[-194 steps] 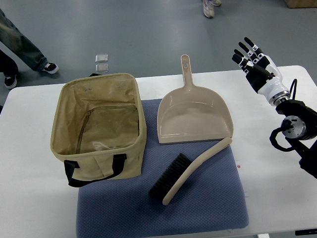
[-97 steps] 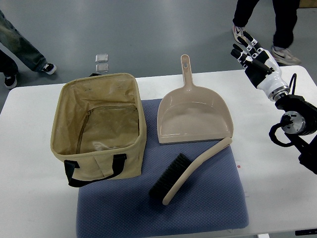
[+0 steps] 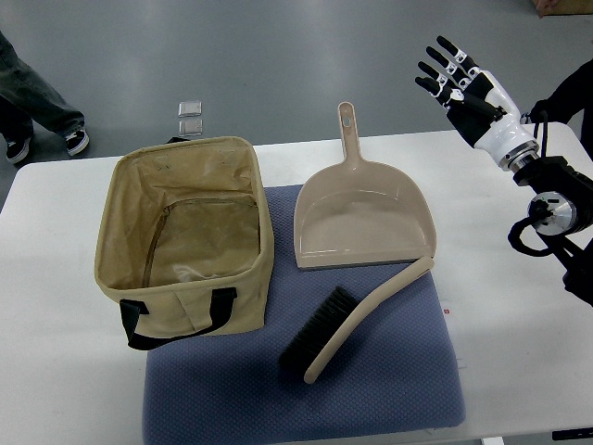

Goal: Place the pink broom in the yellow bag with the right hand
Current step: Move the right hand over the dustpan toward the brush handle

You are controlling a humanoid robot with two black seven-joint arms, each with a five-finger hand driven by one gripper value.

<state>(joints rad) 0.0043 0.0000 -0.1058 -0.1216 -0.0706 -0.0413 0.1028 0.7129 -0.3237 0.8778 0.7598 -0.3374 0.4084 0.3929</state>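
The broom [image 3: 357, 320] is pale beige-pink with black bristles. It lies diagonally on the blue mat [image 3: 389, 389], bristles toward the lower left, handle end at the upper right. The tan-yellow fabric bag [image 3: 185, 241] stands open on the left, with black handles at its front. My right hand [image 3: 454, 79] is raised at the upper right, beyond the table's far edge, fingers spread and empty, well away from the broom. My left arm is out of view.
A beige-pink dustpan [image 3: 361, 218] lies between the bag and my right arm, its handle pointing away. The white table [image 3: 519, 352] carries everything. A person's legs and shoes show on the floor at the upper left [image 3: 37, 111]; another person stands at the upper right [image 3: 570, 93].
My right hand has lifted and swung a little left and away from the table, fingers still spread. The people on the floor behind the table have moved. Broom, bag and dustpan have not moved.
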